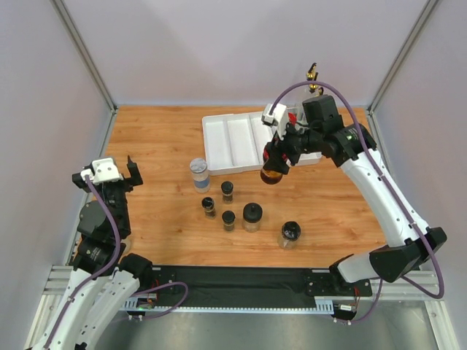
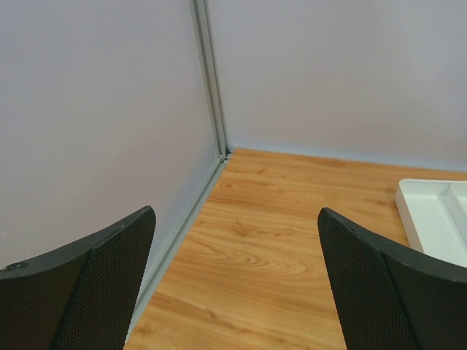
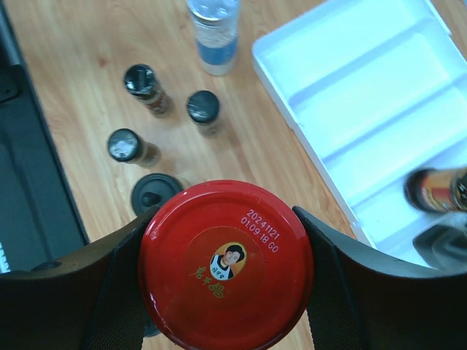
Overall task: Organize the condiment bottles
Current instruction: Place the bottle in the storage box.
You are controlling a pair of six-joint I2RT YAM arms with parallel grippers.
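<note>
Pale grey walls (image 1: 219,51) enclose a wood-grain table (image 1: 160,138). The red-capped amber jar (image 3: 226,262) hangs in the right jaws, which pinch its cap from two sides, partly spread. The wrist view looks straight down on the cap, so the jar's long axis seems to run upright, base toward the table. From above, the jar sits at the near edge of the white divided tray (image 1: 233,138), toward its right end, and looks lifted off the wood rather than standing on it. The tray's open compartments lie just beyond the jar, away from the arm bases. The coming move is therefore, as I judge it, a short carry over the rim and a straight lowering. The right arm (image 1: 379,189) is plainly the nearer one.

Just beside the tray's near left corner stands a grey-lidded clear jar (image 1: 199,175). Three small black-lidded jars (image 1: 228,191) cluster on the near side of the tray, with two medium black-lidded jars (image 1: 252,216) to their right. A dark bottle (image 3: 438,189) shows blurred at the tray's right end; whether it rests inside I cannot tell. A gold spout (image 1: 313,73) pokes up beyond the tray's far right corner.

The left jaws are spread wide and empty, well apart from the tray, with the left arm (image 1: 102,219) by the left wall.
</note>
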